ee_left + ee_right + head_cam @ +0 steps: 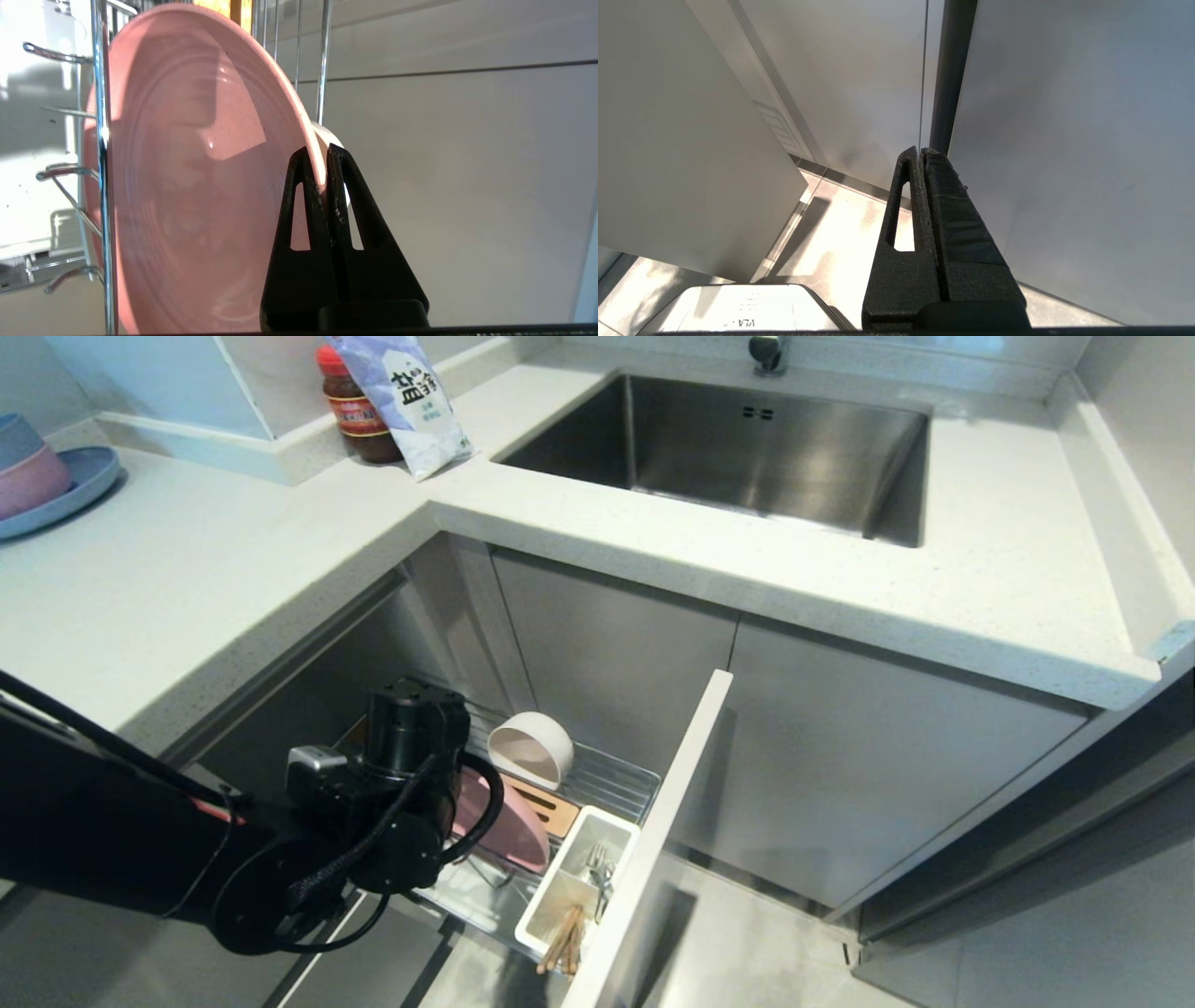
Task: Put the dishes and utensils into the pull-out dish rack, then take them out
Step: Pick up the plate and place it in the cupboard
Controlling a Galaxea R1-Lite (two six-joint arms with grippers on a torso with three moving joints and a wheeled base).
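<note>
The rim of the pink plate is clamped by the left gripper; the plate is kept upright among the prongs of the pull-out dish rack. The right gripper is clenched, empty.

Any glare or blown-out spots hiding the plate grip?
Left wrist view: left side blown out white behind the rack prongs, but the left gripper pinching the pink plate rim reads clearly. Head view: even light, the arm hides the grip. Right wrist view: bright floor patch only.

Head view looks down on the pull-out dish rack; left wrist view shares it, close.
</note>
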